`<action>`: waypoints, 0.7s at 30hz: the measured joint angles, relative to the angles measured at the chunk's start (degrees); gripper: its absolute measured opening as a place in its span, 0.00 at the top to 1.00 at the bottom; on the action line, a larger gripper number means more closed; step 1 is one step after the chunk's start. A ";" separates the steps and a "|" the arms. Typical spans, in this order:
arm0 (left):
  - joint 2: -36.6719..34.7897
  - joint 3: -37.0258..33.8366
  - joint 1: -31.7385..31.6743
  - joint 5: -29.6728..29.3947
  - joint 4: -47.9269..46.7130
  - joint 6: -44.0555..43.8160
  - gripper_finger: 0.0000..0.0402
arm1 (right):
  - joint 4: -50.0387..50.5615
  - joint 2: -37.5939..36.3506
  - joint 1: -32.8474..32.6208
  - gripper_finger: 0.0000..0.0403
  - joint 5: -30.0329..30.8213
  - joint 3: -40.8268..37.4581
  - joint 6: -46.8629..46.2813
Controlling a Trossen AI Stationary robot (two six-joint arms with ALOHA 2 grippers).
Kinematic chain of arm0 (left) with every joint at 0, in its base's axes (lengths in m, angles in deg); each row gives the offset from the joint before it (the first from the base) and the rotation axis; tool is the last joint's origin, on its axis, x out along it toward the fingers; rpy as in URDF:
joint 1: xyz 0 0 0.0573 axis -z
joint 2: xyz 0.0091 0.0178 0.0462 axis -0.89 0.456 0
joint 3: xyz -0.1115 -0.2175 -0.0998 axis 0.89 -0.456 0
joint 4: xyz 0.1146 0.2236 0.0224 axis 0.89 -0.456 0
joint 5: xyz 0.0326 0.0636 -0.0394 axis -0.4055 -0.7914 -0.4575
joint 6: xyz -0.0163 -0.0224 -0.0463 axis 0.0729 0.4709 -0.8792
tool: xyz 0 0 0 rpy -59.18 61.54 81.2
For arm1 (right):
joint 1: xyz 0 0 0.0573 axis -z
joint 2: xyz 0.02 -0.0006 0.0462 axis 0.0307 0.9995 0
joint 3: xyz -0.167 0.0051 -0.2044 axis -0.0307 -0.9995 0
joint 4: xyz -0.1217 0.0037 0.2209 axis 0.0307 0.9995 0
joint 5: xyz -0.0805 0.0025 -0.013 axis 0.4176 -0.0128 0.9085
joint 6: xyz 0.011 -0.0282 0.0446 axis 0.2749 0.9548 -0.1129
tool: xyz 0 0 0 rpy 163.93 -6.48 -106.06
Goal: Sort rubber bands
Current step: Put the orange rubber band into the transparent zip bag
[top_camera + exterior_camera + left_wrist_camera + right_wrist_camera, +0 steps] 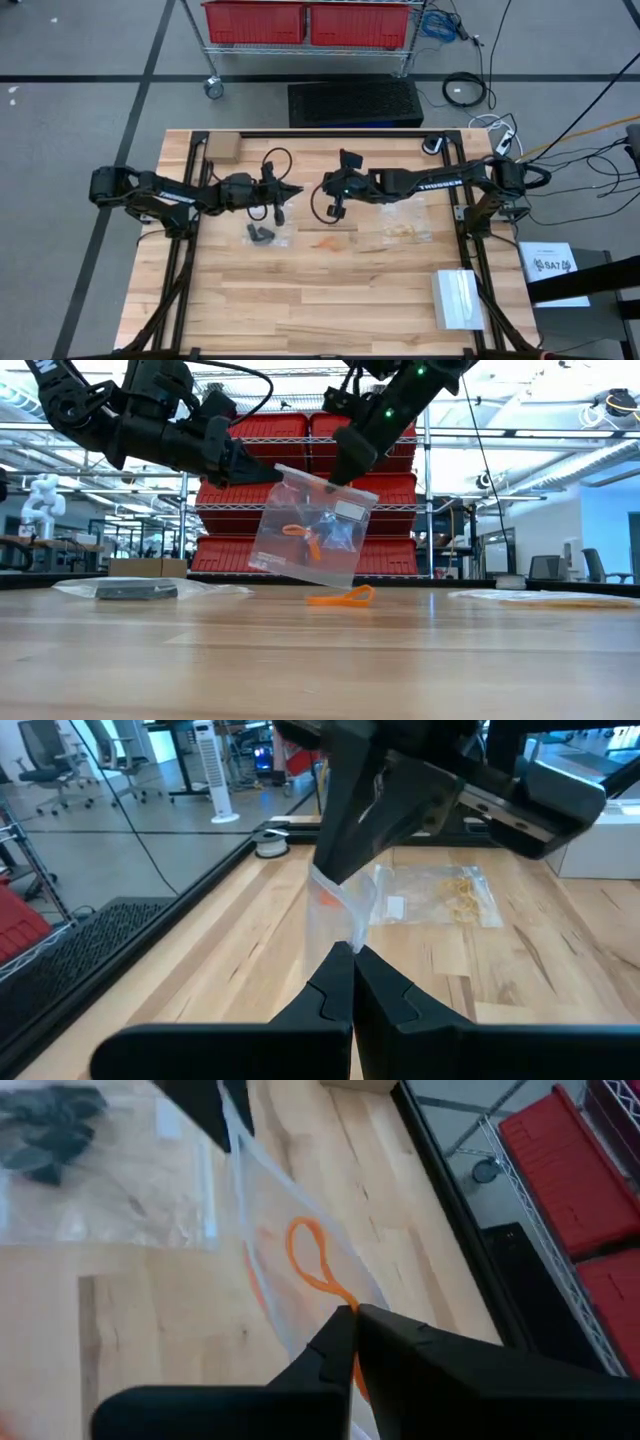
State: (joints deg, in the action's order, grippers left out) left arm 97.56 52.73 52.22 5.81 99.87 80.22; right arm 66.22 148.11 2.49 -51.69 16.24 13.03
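Two pincers meet in the air above the middle of the tabletop, holding one clear bag between them. The left pincer is closed on one top edge of the bag; the right pincer is closed on the opposite edge. The bag hangs clear of the wood, tilted, with its mouth up.

Inside the bag sits at least one orange band. Directly below it, one more orange band lies loose on the tabletop.

The sort looks well along. A second bag, flat on the wood on the left arm's side, holds the black bands. A third bag, on the right arm's side, holds the yellow-tan bands. The loose orange band seems to be the main thing left; whether other stray bands remain is too small to tell.

Both pincers are busy with the bag, so one would have to let go to pick up the loose band.

Farther out: a small cardboard box at the far left corner, a white block near the front right, and red bins on a wire rack beyond the tabletop. None of these blocks the work.
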 joint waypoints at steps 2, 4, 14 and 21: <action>0.00 0.00 0.02 0.02 0.01 0.00 1.00 | -0.25 0.01 0.40 0.99 -4.89 -0.01 -0.07; 0.00 0.00 0.00 0.02 0.01 -0.02 1.00 | -0.76 0.39 0.65 0.98 -8.80 0.01 -1.23; 0.00 0.00 0.00 0.02 0.23 -1.31 1.00 | -1.18 2.82 1.11 0.76 -9.31 -0.01 -4.01; 0.00 0.00 0.00 0.02 0.37 -1.33 1.00 | -4.68 2.82 1.80 0.64 -9.31 0.00 -3.80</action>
State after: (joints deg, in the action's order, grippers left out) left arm 97.56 52.73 52.22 5.83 100.24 78.89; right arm 61.54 150.93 4.30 -61.00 16.24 9.23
